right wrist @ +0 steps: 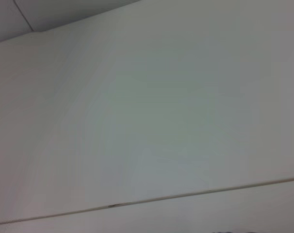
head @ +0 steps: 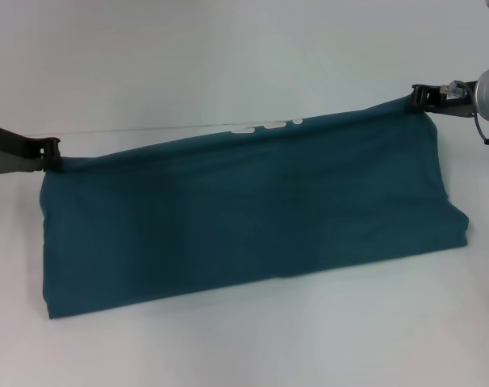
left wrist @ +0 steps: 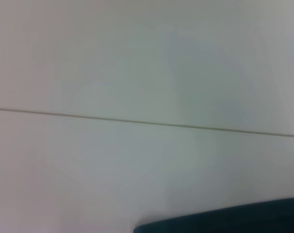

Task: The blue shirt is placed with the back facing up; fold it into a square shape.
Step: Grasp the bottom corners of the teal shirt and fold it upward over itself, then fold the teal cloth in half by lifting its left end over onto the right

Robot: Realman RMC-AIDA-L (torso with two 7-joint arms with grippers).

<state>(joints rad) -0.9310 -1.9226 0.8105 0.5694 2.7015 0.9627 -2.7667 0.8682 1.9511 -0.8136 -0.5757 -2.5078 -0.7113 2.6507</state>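
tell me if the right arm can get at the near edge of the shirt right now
Probably not at once. The right gripper is shut on the far right corner of the shirt, held taut with the left gripper. Nothing blocks the near edge, but it must let go first.

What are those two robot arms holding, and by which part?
Both hold the blue shirt by its raised far edge: the left gripper at the left corner, the right gripper at the right corner.

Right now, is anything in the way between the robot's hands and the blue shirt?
Nothing visible. The left gripper pinches the blue shirt at its far left corner, the right gripper at its far right corner. Only the bare white table lies around it.
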